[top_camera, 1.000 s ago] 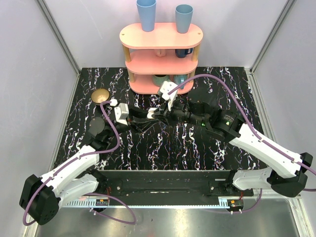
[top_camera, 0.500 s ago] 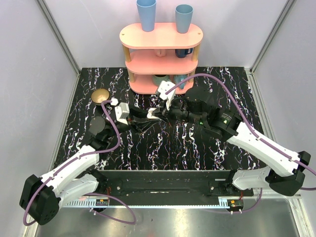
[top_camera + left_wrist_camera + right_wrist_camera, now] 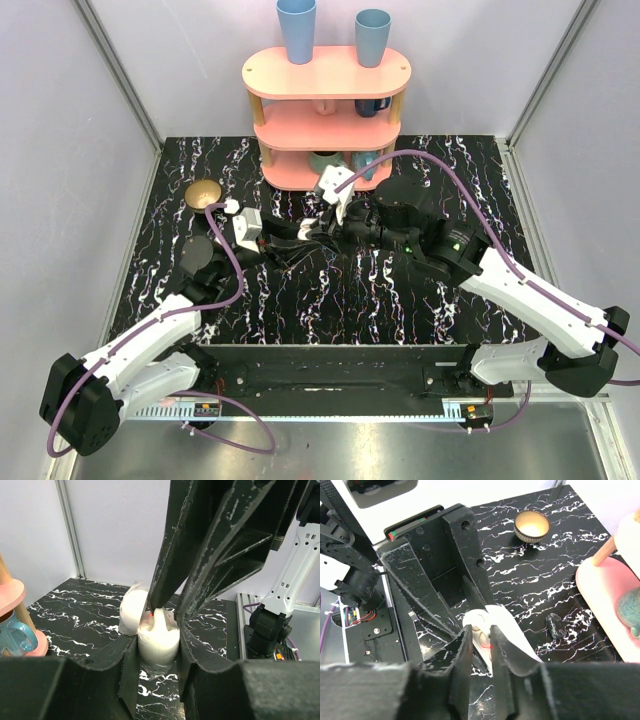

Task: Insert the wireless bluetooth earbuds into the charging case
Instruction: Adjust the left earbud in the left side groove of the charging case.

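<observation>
Little changed, earbud (image 3: 158, 618) pinched at charging case (image 3: 158, 642)

Black marbled table (image 3: 385, 300) carries pink shelf (image 3: 325, 135), brass bowl (image 3: 204, 193)

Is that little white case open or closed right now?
Open. Its lid is swung back behind the case, which the left gripper holds, and an earbud pokes out of the top.
</observation>
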You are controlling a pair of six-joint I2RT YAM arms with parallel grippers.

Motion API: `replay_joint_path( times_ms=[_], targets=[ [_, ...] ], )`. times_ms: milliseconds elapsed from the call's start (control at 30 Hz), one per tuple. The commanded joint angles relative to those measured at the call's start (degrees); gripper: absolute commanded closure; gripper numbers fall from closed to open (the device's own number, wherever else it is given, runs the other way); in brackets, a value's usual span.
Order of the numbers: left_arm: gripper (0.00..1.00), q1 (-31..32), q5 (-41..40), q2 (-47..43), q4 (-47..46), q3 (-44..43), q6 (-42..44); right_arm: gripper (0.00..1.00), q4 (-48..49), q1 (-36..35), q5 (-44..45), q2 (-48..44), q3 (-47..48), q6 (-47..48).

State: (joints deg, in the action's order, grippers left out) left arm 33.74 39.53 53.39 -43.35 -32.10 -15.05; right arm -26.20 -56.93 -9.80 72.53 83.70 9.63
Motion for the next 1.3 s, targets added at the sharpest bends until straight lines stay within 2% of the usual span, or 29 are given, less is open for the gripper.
replay_joint_path(
  times_ms=[0,100,200,333,633,767,833,900,1267],
  targets=[
    [1.00,0.10,-0.33,-0.83,-8.33,-2.18,-0.33,0.70,-5.09,-0.64,-3.65,1.56,0.06,-0.67],
    [1.00,0.19,0.90,-0.91,-8.33,-2.79,-0.77,0.68,-5.44,-0.64,-2.15,2.09,-0.12,0.47],
    [1.00,0.10,0.99,-1.09,-8.06,-2.71,-0.68,0.74,-5.88,-0.73,-1.80,2.17,-0.03,1.44],
    [1.00,0.19,0.46,-1.71,-8.24,-2.62,-0.60,0.77,-6.85,-0.73,-3.46,2.87,0.41,1.89],
    [1.00,0.10,-0.33,-1.35,-8.50,-3.15,-1.03,0.75,-9.66,-0.73,-4.00,4.46,0.68,2.85],
    [1.00,0.10,-0.77,-1.44,-8.77,-2.88,-1.30,0.82,-10.19,-0.73,-3.21,4.37,0.50,3.55],
    [1.00,0.10,-0.94,-1.35,-8.94,-2.97,-1.30,0.95,-10.89,-0.73,-3.90,4.55,0.59,3.64],
    [1.00,0.10,-1.03,-1.44,-8.77,-2.97,-1.12,1.00,-10.81,-0.73,-4.61,4.55,0.67,3.47],
    [1.00,0.10,-2.00,-1.18,-7.80,-2.18,-0.60,1.00,-4.04,-0.73,-3.74,-0.55,-1.70,0.66]
  ],
)
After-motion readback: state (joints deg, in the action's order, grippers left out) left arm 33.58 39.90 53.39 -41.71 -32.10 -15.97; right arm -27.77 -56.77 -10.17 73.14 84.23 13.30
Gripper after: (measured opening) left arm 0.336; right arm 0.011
